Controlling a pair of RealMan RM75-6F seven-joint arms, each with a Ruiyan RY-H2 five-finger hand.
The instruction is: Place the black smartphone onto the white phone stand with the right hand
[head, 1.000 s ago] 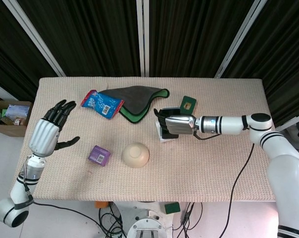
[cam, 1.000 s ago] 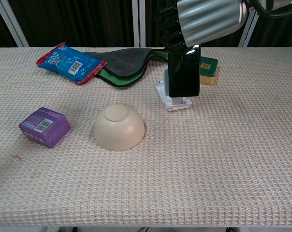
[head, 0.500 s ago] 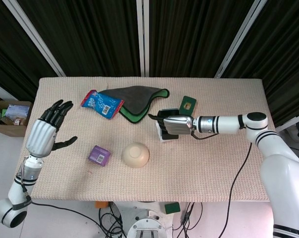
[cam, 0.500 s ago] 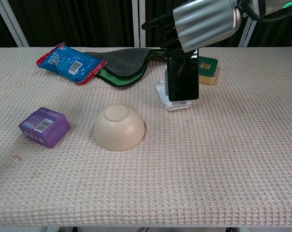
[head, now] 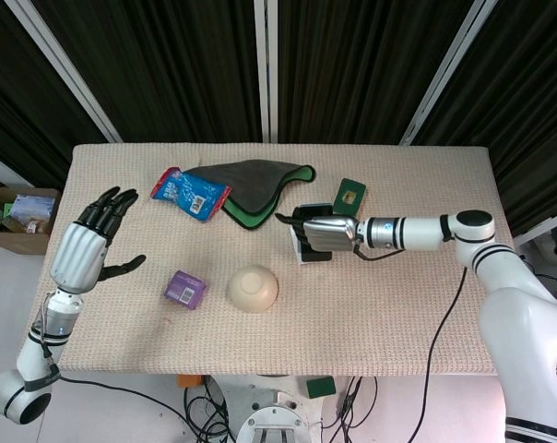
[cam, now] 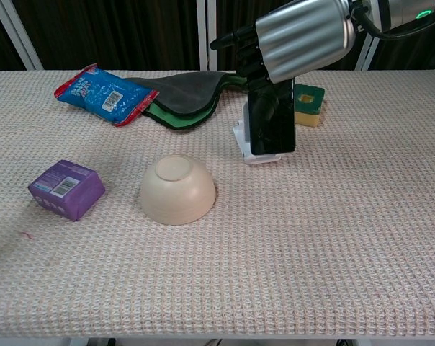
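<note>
Left hand (head: 87, 247) idle over the worktop's (cam: 347, 238) left part, fingers spread, holding nothing.

Left half of the worktop: purple box (cam: 66, 189) near the left edge, blue snack packet (cam: 104, 94) toward the far-left corner, dark green-edged cloth (cam: 183, 95) beside it at the far edge, upturned beige bowl (cam: 178, 189) about mid-worktop.

Right of the bowl: black smartphone (cam: 271, 119) stands upright, long axis vertical, lower edge down at the white phone stand (cam: 256, 153), not yet seated on the lip. Stand base shows under and to the left of it.

Right hand (cam: 297, 36) is directly above the phone, fingers wrapped over its top end, grip looks loosening with one finger pointing out left, but contact hasn't clearly ended. Call it held.

Key relation: phone hangs straight below the hand, stand below and a little left of the phone. Judgement: the next move is to seat the phone, then open and lift straight up; any sideways drag could tip the phone off.

Green-and-yellow sponge (cam: 309, 96) just behind, right of the phone.
</note>
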